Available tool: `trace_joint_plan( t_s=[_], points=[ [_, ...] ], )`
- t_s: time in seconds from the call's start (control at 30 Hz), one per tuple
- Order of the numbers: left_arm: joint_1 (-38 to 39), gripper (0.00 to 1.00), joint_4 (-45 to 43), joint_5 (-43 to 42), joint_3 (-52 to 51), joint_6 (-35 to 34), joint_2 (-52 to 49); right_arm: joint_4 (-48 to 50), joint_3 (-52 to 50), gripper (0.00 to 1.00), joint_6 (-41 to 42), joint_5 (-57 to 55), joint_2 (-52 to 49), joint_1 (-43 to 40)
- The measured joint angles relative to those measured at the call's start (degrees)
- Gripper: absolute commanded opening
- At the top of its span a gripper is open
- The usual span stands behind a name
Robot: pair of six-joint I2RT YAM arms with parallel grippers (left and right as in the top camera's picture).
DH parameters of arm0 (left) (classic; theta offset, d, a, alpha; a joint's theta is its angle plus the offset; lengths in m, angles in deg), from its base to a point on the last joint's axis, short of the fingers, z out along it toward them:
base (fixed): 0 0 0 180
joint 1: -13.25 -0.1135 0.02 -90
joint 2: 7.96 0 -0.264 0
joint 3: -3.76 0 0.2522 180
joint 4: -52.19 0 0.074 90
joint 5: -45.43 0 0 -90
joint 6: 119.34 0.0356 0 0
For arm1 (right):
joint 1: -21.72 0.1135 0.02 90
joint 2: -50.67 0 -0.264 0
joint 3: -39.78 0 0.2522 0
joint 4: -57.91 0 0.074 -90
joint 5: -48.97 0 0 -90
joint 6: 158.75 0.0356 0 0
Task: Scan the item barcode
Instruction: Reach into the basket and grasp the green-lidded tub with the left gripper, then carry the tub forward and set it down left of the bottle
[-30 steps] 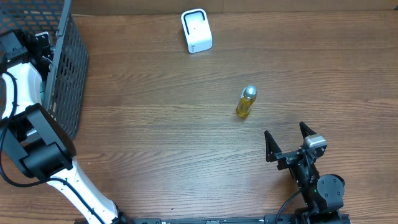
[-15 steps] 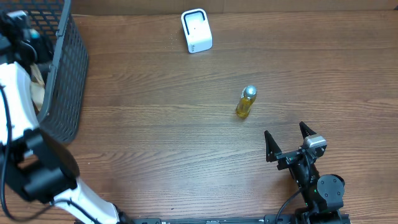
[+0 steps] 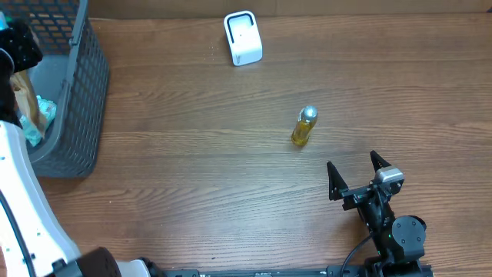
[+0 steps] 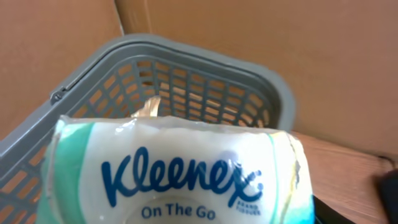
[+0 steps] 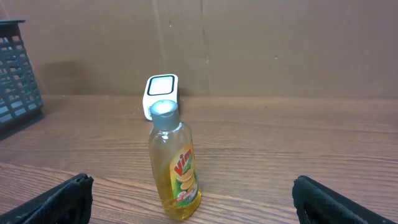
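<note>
Your left gripper (image 3: pixel 24 94) is closed around the tissue pack (image 4: pixel 186 174), with its jaws partway apart. It holds the pack over the grey basket (image 4: pixel 205 68) at the left edge of the table (image 3: pixel 192 177). You cannot see its fingers. Your right gripper (image 3: pixel 353 161) is wide open and holds nothing. The yellow bottle (image 5: pixel 174 168) stands in front of it. The white scanner (image 3: pixel 243 37) stands farther back.

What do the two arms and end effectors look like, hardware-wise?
Left arm: glossy white shell links, black joint housings, thin black cable along it. Right arm: all black, round joint housing, black cable looping at its base, silver-grey block at the wrist. Right end effector: two black pointed fingers with a rough surface.
</note>
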Motion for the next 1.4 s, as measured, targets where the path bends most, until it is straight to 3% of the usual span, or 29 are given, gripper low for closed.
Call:
trace_joint_plan(
  t_s=[0.5, 0.77, 1.07, 1.4],
  points=[
    [16.1, 0.39, 1.9, 6.1, 0.0, -0.8, 13.2, 0.0, 0.0, 1.0, 0.0, 0.0, 0.0, 0.0],
    [27.5, 0.4, 14.5, 7.9, 0.3, -2.8, 14.2, 0.0, 0.0, 1.0, 0.0, 0.0, 0.0, 0.0],
    [38.9, 0.38, 27.3, 8.3, 0.4, -8.7, 3.4, 0.0, 0.0, 1.0, 0.0, 0.0, 0.0, 0.0],
    [49.2, 0.41, 28.1, 8.3, 0.4, -16.5, -14.7, 0.0, 0.0, 1.0, 0.0, 0.0, 0.0, 0.0]
  ],
)
